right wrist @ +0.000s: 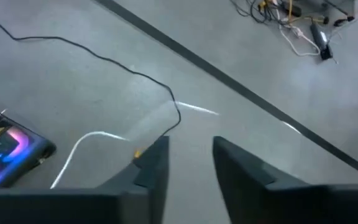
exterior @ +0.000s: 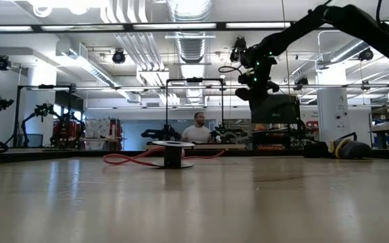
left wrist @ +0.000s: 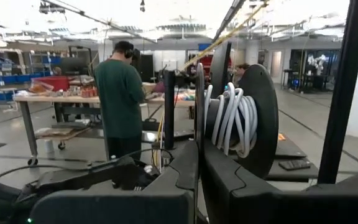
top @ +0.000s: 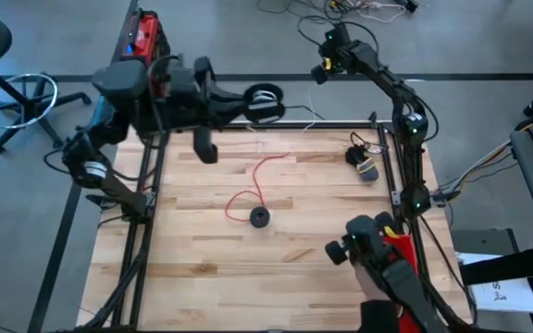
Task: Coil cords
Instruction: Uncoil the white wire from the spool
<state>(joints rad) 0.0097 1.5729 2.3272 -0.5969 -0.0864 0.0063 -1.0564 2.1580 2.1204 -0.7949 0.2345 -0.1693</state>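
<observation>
My left gripper [top: 268, 100] hangs over the table's far edge, shut on a black spool [left wrist: 260, 118] wound with the white cord [left wrist: 232, 118]. On the table's middle the red cord [top: 253, 180] lies in a loose curve. One end of it reaches a small black spool [top: 260, 216] that stands on its flange [exterior: 173, 164]. A dark cord bundle [top: 364, 165] lies on the table's far right corner. My right gripper [top: 325, 65] is open above the floor beyond the far edge, with nothing between its fingers [right wrist: 157, 158]. My left gripper pinches the spool's thin near flange [left wrist: 199, 106] between its two fingers. The fingers lie level and point toward the table's right. The spool is lifted clear of the table with its flanges on edge, and the white cord stays wound on its core.
Black frame rails [top: 151, 176] run along the table's left and right sides. Loose cables [right wrist: 104, 59] trail on the floor under my right gripper. An office chair [top: 17, 92] stands left of the table. A person [left wrist: 120, 93] stands at a bench in the room behind.
</observation>
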